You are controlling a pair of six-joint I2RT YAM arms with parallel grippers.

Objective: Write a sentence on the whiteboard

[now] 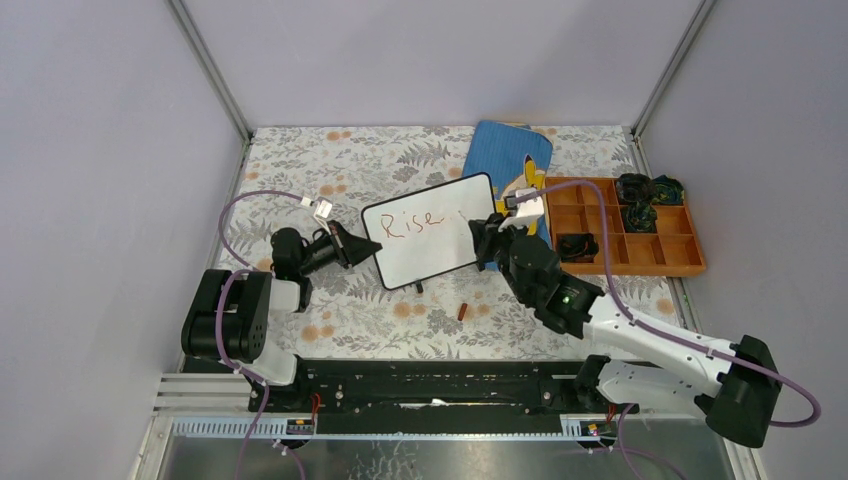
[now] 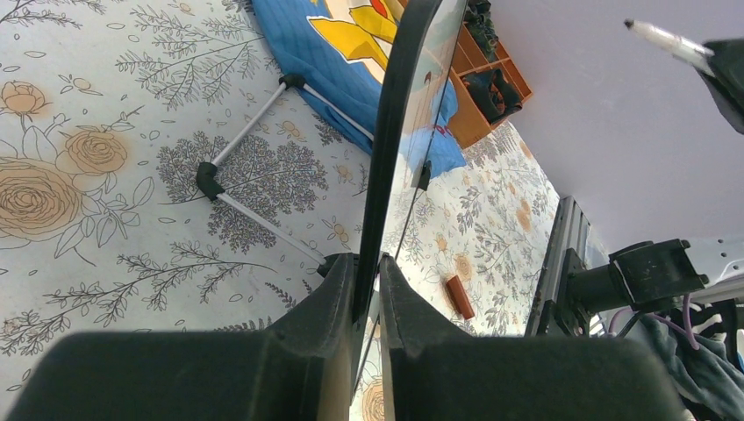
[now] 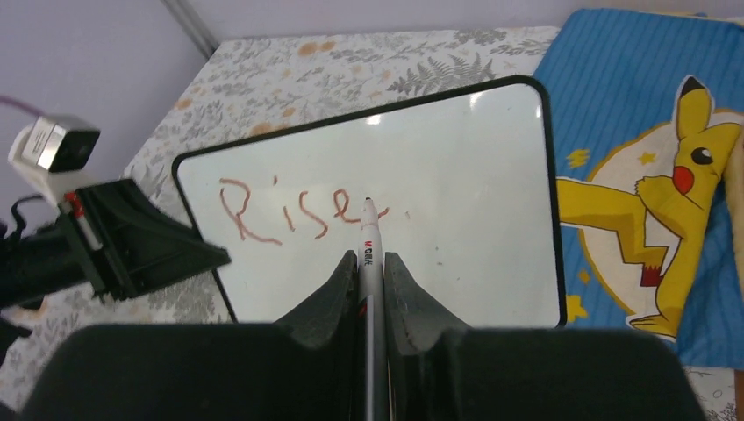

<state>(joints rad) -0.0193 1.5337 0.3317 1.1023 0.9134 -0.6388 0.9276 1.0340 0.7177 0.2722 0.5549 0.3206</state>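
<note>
Shows the right end effector (image 3: 370, 259) clamped shut on a marker pen (image 3: 368, 230), tip aimed just past the final letter of "Rise" and apparently clear of the surface, judging from the left wrist view; shows the left end effector (image 2: 367, 267) pinched closed on the near side edge of the whiteboard (image 3: 456, 167), gripping the black frame. Locates the whiteboard mid-desk, propped at a tilt on its wire stand (image 2: 250, 123), between the two arms, with the blue pouch (image 3: 632, 88) behind it. Judged light, thin and stiff, with a slick face; likely to skid or tip under pen pressure; best held by the frame at an edge, never by the writing face. Note a small red-brown cap (image 1: 462, 311) lying on the floral desk (image 1: 300, 165) in front. Note, at the far right, a wooden divided tray (image 1: 640, 268); holds dark tangled items (image 1: 635, 190) in a few compartments, kind not discernible.
</note>
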